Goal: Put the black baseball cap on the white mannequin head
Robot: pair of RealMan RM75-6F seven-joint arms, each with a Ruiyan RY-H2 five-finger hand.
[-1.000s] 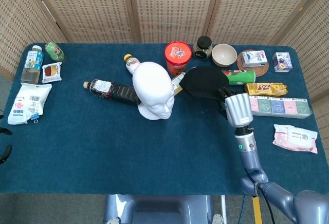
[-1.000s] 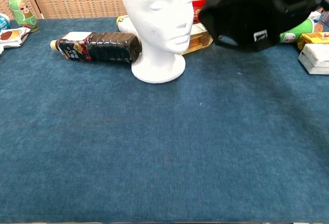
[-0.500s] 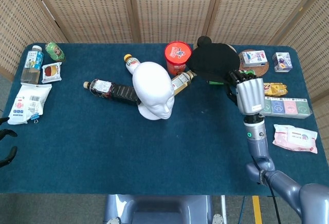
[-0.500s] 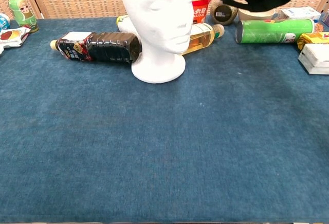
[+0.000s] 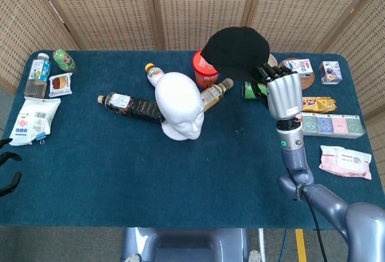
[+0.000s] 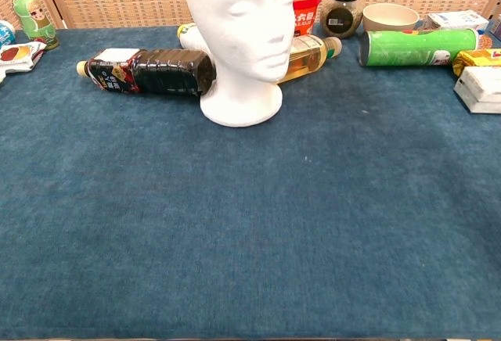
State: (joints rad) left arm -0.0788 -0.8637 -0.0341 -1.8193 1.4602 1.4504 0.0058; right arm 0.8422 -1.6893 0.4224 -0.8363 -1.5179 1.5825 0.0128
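The white mannequin head stands upright on the blue table, facing the near edge; the chest view shows it bare, its top cut off by the frame. My right hand grips the black baseball cap by its right side and holds it raised high above the table, to the right of and behind the mannequin head. Neither the cap nor the right hand shows in the chest view. Only dark fingertips of my left hand appear at the left edge of the head view, off the table.
A dark bottle lies left of the mannequin head and a yellow bottle lies behind it. A red cup, jar, bowl and green can are at the back right. Boxes and a wipes pack lie at the right.
My right hand has lifted the cap higher above the table. The cap has left the chest view, uncovering the jar, bowl and green can.
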